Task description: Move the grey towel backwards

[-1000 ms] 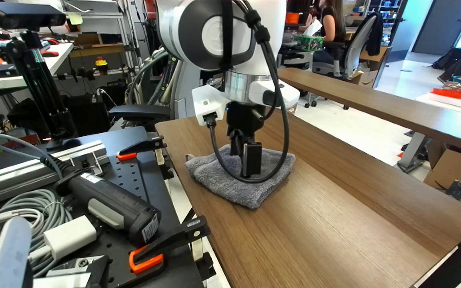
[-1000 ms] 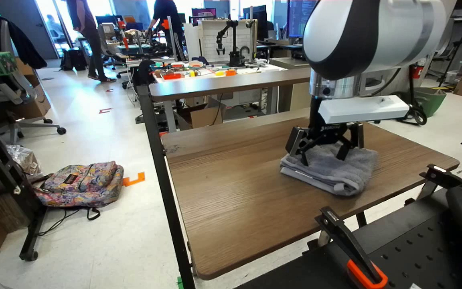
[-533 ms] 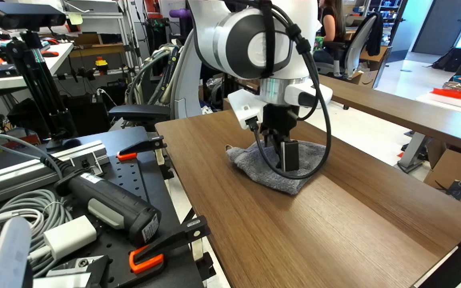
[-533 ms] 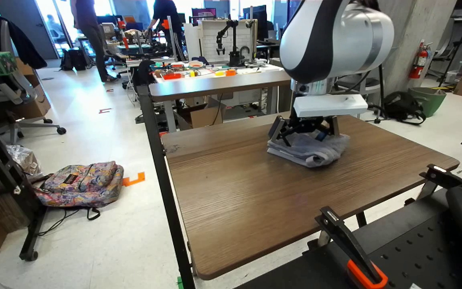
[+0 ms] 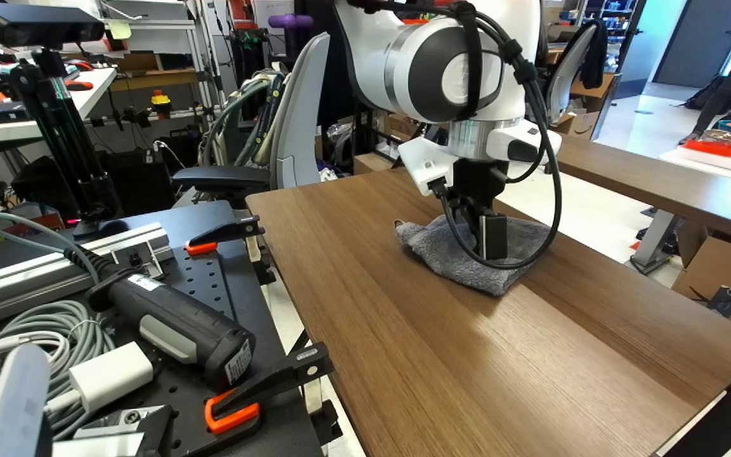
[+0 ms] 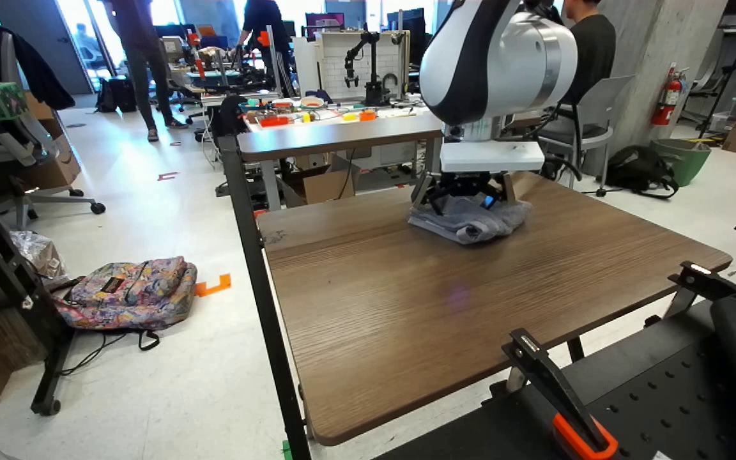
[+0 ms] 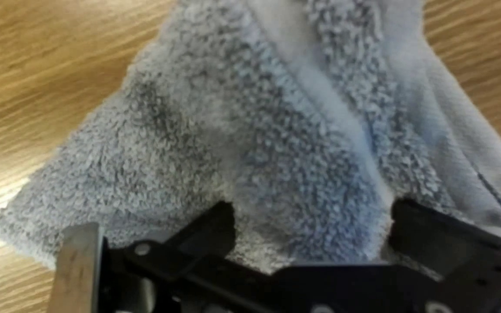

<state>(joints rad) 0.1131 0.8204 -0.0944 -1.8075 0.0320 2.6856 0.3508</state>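
- Standing at upper L of frame, in an exterior view: black camera [image 5: 35,25] on a dark post [image 5: 64,127].
- Lower L, in an exterior view: black worktop [image 5: 245,273] w/ a coil of grey cable [image 5: 89,327], a white adapter block [image 5: 111,376] & a black handheld tool [image 5: 213,346].
- L side, in an exterior view: patterned backpack [image 6: 135,294] on the floor [image 6: 202,383], L of the brown table [image 6: 374,332].
- L of ctr, in an exterior view: two black clamps [image 5: 280,377] w/ orange parts, at the worktop's R edge.
- R of ctr, in both exterior views: grey towel [image 5: 441,251], folded & rumpled, lying on the table nr its far edge.
- Above it, in both: robot arm [image 5: 432,79] reaches in from top of frame, gripper [image 6: 465,206] pointing down onto the towel.
- Far R, in an exterior view: cardboard box [image 5: 724,273]; also red fire extinguisher [image 6: 667,102], upper R.
- Wrist view, L to R: bare table at upper L; fingers [image 7: 213,226] wide apart, L tip nr ctr, R tip further over, a hump of towel btwn; pale hem [image 7: 342,108] runs from top ctr to the R tip.
- Tips dark & slightly blurred there, so can't say for sure how hard they press on the towel.
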